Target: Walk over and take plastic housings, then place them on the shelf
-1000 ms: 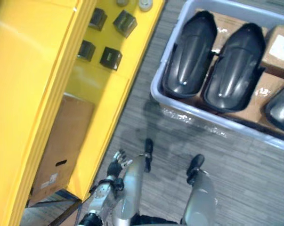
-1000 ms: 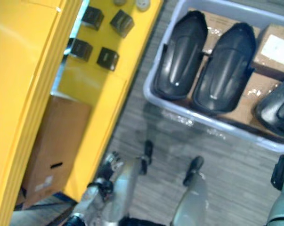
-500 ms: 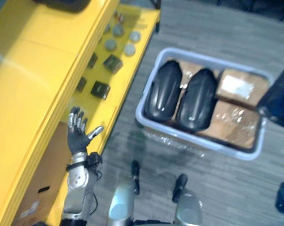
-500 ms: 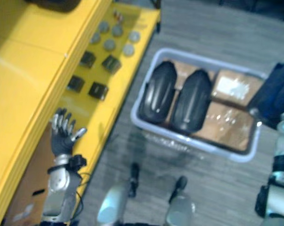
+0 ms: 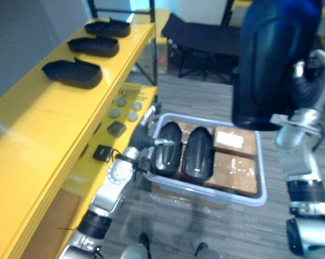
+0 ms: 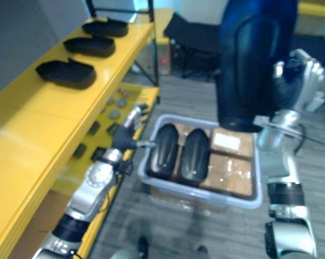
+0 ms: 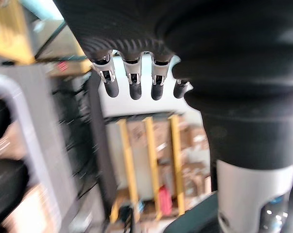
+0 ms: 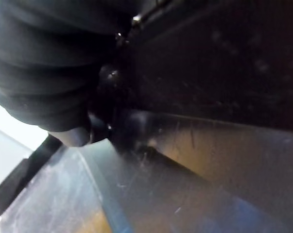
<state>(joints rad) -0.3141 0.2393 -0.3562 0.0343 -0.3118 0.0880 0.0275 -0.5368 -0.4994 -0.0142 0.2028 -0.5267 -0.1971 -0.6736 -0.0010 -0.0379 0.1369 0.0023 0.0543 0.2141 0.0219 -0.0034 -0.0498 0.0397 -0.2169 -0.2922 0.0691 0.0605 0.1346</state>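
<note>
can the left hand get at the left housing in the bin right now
Probably yes: the left hand is open and raised well higher than the left housing, with nothing over it; the right hand holds the raised housing well above.

Three housings (image 5: 93,46) take the far end of the yellow shelf (image 5: 38,124) — nearer top lies bare.

Warehouse-like workshop: yellow shelving (image 5: 43,124), grey parts bin (image 5: 262,178).
</note>
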